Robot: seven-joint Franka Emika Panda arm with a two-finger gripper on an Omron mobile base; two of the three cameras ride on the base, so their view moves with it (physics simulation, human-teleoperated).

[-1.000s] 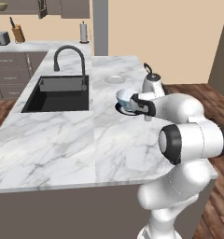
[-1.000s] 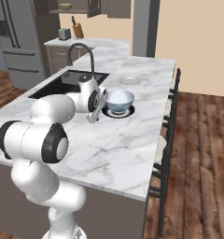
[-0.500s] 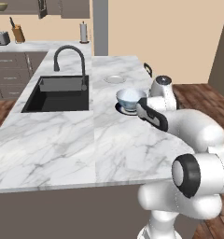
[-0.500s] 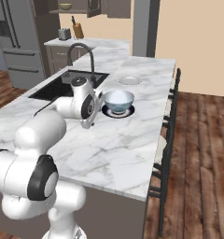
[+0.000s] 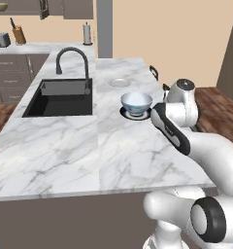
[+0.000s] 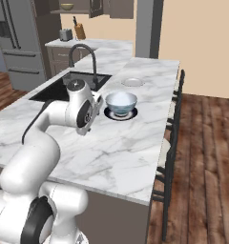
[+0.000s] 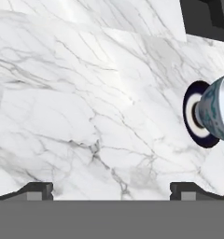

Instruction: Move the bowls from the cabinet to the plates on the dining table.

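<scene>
The patterned bowl [image 5: 136, 102] sits on the black-rimmed plate [image 5: 135, 114] on the tabletop [image 5: 118, 160]; the gripper [image 7: 111, 189] is spread wide, empty, bowl at its 3 o'clock — a careless swing could knock it. The pale plate [image 5: 119, 82] beyond the bowl waits bare.

We found one bowl [image 5: 136, 102] seated on a plate [image 5: 126, 115] on the dining table [image 5: 65, 146], right of the sink [image 5: 60, 98]. A second plate [image 5: 119, 82] lay behind it on the same top. Another bowl [image 6: 67, 6] sat in the cabinet [image 6: 99, 7] beyond the table.
</scene>
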